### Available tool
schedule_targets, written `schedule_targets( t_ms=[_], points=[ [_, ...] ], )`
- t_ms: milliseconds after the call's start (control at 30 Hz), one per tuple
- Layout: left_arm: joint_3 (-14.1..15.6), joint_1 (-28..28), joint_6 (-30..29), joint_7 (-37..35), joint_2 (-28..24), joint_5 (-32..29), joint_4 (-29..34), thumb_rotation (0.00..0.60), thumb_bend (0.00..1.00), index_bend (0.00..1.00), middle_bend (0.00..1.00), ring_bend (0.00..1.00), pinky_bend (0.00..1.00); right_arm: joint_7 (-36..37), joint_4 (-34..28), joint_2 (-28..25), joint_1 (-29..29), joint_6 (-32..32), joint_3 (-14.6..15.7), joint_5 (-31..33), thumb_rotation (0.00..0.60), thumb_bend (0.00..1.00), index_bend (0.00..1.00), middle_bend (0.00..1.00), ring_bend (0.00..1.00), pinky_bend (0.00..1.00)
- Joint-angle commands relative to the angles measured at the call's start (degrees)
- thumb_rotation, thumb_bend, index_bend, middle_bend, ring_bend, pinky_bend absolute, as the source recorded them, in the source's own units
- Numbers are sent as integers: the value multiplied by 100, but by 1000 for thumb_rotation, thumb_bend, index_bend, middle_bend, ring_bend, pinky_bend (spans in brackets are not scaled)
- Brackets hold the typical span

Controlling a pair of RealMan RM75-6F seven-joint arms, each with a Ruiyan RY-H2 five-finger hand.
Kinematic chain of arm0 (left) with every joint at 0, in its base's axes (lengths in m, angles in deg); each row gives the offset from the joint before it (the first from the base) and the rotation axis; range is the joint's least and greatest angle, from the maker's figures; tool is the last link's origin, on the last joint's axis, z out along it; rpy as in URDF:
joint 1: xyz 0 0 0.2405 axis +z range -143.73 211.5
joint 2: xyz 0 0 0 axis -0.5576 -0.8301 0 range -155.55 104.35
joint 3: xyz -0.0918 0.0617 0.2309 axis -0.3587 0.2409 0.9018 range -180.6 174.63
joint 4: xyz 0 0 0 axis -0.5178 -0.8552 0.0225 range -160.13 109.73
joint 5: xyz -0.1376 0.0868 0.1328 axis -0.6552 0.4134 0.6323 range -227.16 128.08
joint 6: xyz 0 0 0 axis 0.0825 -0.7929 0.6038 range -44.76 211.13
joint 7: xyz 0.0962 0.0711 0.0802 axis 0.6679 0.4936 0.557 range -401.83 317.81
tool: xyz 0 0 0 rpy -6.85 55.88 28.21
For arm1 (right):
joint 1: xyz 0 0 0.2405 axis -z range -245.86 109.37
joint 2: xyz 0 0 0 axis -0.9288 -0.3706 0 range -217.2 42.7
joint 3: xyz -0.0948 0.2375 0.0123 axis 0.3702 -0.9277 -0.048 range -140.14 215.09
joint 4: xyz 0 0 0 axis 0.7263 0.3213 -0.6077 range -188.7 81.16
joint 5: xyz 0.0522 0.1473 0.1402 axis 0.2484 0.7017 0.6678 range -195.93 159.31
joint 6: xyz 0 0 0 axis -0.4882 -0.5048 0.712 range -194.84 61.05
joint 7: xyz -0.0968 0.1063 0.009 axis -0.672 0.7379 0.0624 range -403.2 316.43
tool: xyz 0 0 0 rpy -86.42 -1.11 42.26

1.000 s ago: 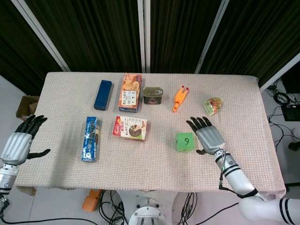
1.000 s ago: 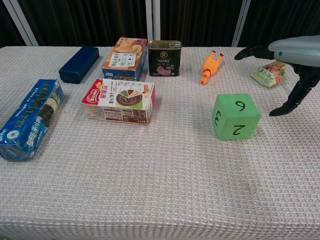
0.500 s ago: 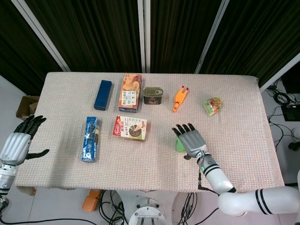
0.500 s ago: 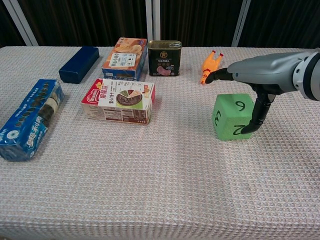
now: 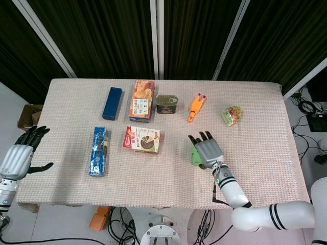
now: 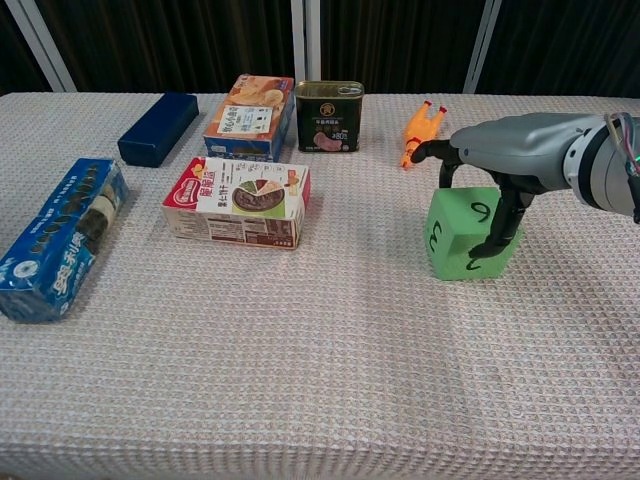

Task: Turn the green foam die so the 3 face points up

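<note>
The green foam die [image 6: 452,240] stands on the table's right half, showing 6 on top and 3 on its left side in the chest view. My right hand [image 6: 497,158] lies over it, fingers curled down its far side and the thumb pressed on its near face, covering the 2. From the head view the right hand [image 5: 207,152] hides most of the die [image 5: 194,155]. My left hand [image 5: 18,158] hangs off the table's left edge, fingers spread and holding nothing.
Left of the die lie a red-and-white box [image 5: 142,140] and a blue cookie pack [image 5: 98,151]. Along the back are a blue box [image 5: 112,102], a biscuit box [image 5: 141,100], a tin can [image 5: 166,103], an orange toy chicken [image 5: 196,107] and a snack bag [image 5: 232,115].
My right hand moved left from beside the die to over it and closed its fingers and thumb around it. The die and my left hand stayed in place.
</note>
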State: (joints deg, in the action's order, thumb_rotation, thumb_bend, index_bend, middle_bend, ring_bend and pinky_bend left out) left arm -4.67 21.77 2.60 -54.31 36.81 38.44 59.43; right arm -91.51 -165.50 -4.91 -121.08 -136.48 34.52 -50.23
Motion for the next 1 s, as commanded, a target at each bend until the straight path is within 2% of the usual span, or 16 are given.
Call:
schedule_targets(
  t_ms=[33, 200, 300, 467, 533, 600, 633, 667, 767, 867, 1000],
  points=[
    [-21, 4, 4, -22, -17, -29, -11, 600, 53, 103, 88, 37, 168, -158, 62, 113, 16, -178, 40, -76, 600, 87, 0, 287, 0, 0],
    [-25, 7, 25, -67, -46, -44, 0, 600, 53, 103, 88, 37, 167, -331, 31, 185, 30, -368, 17, -61, 600, 171, 0, 437, 4, 0],
    [-23, 11, 35, -86, -51, -48, 1, 600, 54, 103, 88, 37, 168, -325, -47, 150, 77, -440, 16, -168, 600, 205, 0, 511, 52, 0],
    [-23, 16, 31, -86, -48, -41, 2, 600, 53, 103, 88, 37, 168, 258, -332, -8, 299, -516, -80, -917, 600, 244, 0, 574, 99, 0],
    [-27, 14, 24, -85, -41, -31, 17, 600, 53, 104, 88, 37, 168, 1261, -280, -11, 592, -438, -140, -1743, 600, 246, 0, 599, 111, 0],
    [-29, 13, 14, -76, -33, -17, 22, 600, 53, 104, 88, 37, 168, 2451, 26, 83, 892, -353, -145, -2550, 600, 245, 0, 624, 127, 0],
    [-28, 11, 14, -69, -28, -9, 23, 600, 53, 104, 88, 37, 168, 3155, 278, 163, 1053, -345, -139, -2966, 600, 249, 0, 635, 138, 0],
    [-25, 8, 16, -57, -24, -1, 25, 600, 53, 104, 88, 37, 168, 4155, 674, 308, 1274, -402, -136, -3453, 600, 264, 0, 646, 151, 0],
    [-14, -1, 42, -16, -14, 8, 29, 600, 53, 104, 88, 37, 168, 6649, 1794, 797, 1767, -693, -130, -4277, 600, 300, 0, 656, 168, 0],
    [-13, -8, 54, 21, -7, 11, 49, 600, 53, 105, 88, 37, 168, 8475, 2839, 1093, 1996, -510, 33, -4611, 600, 303, 0, 656, 168, 0],
    [-18, -14, 49, 67, 1, 21, 78, 600, 53, 107, 88, 37, 168, 9824, 3946, 1347, 2084, -157, 271, -4964, 600, 298, 4, 638, 168, 0]
  ],
)
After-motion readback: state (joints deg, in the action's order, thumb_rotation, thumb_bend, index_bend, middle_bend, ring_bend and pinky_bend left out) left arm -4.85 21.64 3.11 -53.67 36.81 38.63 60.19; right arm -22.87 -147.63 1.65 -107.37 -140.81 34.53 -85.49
